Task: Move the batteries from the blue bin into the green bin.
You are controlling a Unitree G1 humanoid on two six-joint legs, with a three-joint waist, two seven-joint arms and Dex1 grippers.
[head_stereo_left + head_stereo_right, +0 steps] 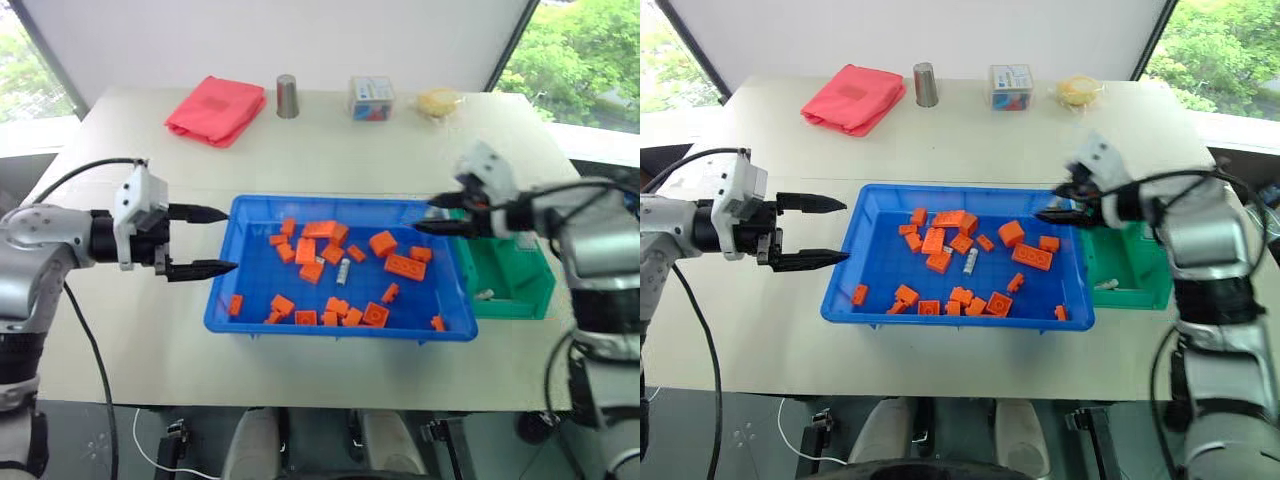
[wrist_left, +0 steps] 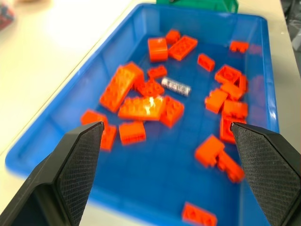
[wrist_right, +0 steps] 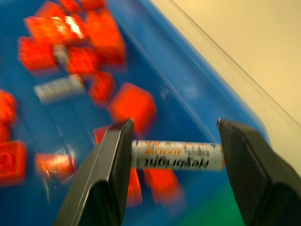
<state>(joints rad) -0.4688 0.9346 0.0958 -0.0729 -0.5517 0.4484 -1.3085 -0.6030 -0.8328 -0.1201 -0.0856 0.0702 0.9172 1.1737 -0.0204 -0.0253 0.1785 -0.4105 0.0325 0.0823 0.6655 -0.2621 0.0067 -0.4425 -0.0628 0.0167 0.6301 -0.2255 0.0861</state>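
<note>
1. Beige tabletop (image 1: 330, 150), backed by a white panel and leafy windows, carried a wide, shallow blue plastic bin (image 1: 330, 327) with a small, deeper green plastic bin (image 1: 520, 292) touching its right end.
2. A silver-white cylindrical battery (image 3: 176, 155) was clamped end to end between the fingers of the right gripper (image 1: 445, 214), over the seam of the two bins.
3. Such an end-on hold could be lost: the battery might pivot or slip out and drop back among the orange toy bricks (image 1: 405, 266) or on the rim.
4. Another battery (image 1: 343, 270) lay mid-tray between bricks; one (image 1: 484, 294) was already in the green bin.
5. The left gripper (image 1: 205, 240) was held wide apart and empty at the tray's left edge, where the rim could be knocked and the tray shifted.
</note>
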